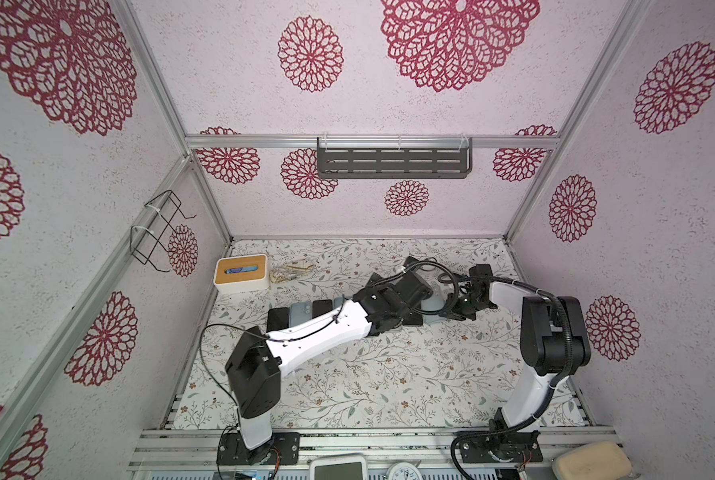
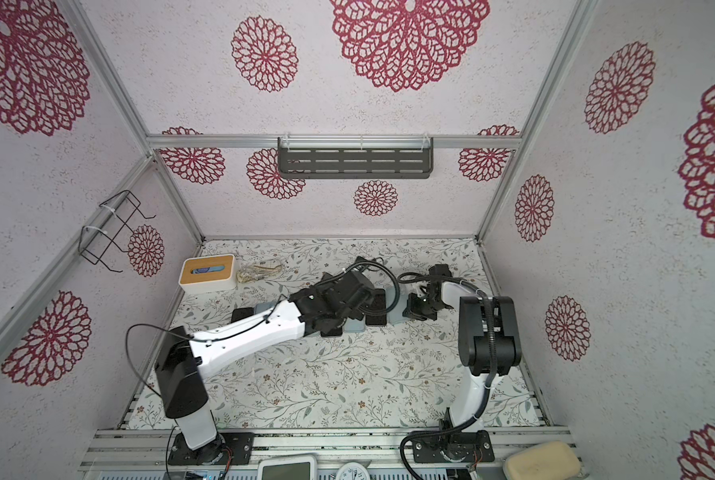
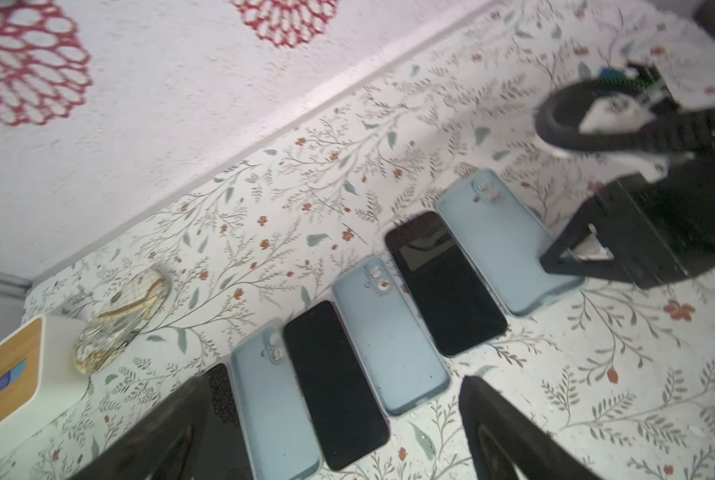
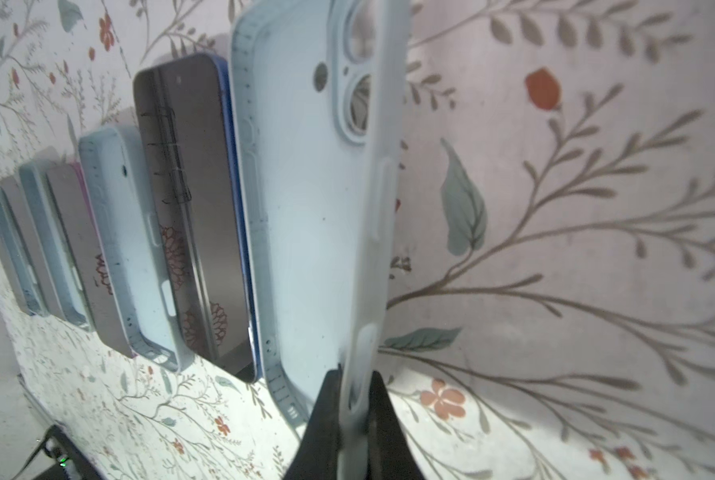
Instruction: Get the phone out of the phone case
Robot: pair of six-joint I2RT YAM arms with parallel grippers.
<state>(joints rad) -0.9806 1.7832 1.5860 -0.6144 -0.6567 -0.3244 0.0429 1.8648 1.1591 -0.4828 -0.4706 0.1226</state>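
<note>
Pale blue phone case [image 4: 305, 208]: empty, camera cut-outs open, last in a row of cases and phones across the worktop [image 1: 368, 374]. Just beside it a phone [image 4: 193, 216] lies flat, dark screen up. Narrow right gripper [image 4: 355, 407] pinches the case's side wall; left gripper [image 3: 332, 384] spread wide above the row

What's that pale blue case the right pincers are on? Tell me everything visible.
The pale blue case looks like soft matte rubber and is empty, hollow side up, with camera cut-outs and side-button bumps. It lies on the floral table at the row's end, beside a dark phone, its side wall pinched by the right gripper.
</note>
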